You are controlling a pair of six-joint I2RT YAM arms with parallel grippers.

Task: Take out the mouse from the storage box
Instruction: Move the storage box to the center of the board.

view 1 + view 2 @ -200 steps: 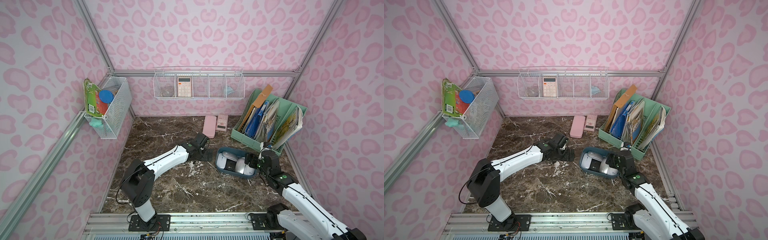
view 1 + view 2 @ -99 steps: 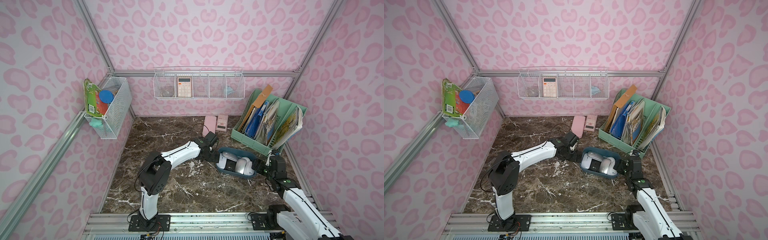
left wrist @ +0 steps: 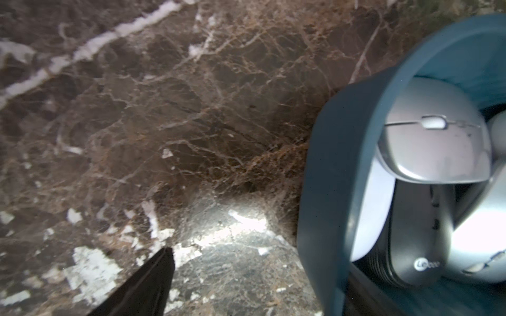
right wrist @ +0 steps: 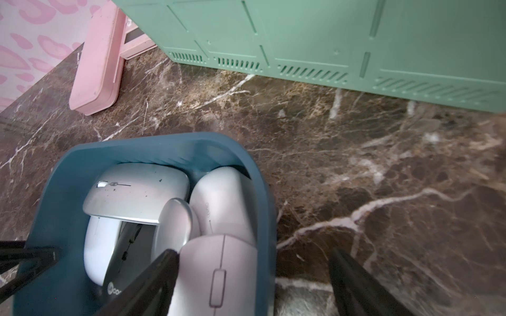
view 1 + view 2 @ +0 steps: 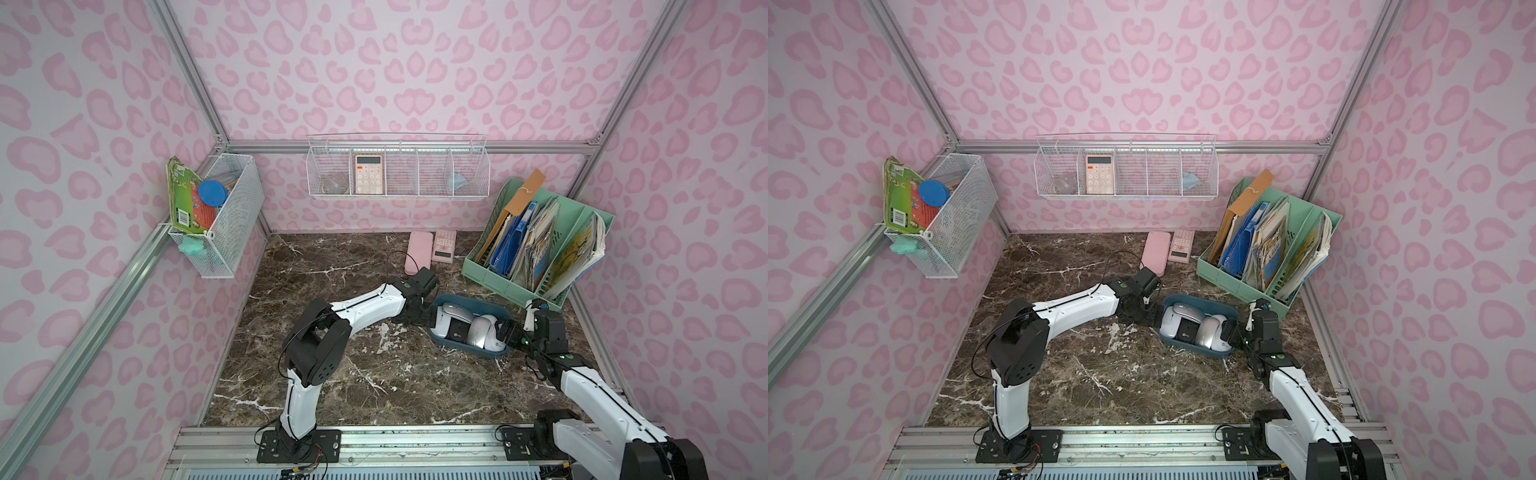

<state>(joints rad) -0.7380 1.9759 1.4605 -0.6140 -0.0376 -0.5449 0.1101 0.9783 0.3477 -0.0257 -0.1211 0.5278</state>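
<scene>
So here's what we've got: the storage box, a shallow dark blue-teal plastic tub with rounded corners and smooth plain walls, sits on the brown, white-veined marble bench. It's just in front of the mint-green slotted plastic file rack stuffed with folders and papers. We count at least four mice crammed in there, overlapping: a flat silver mouse with a matte speckled top lying partly over a dark grey mouse with a small round logo. There's also a smooth rounded white mouse against the wall, and a pale pinkish-white mouse with a slim scroll wheel. The right end effector is spread wide and straddles one short end of the tub. One black finger is inside, just beside the pale mouse, and the other is outside over bare marble, so nothing's pinched. The left end effector is at the opposite short end, also spread. In its wrist view one finger hangs over the bench, apart from the tub's wall, and we can't really make out the other in the blur. A smooth pink oblong case and a pink calculator lie further back.
</scene>
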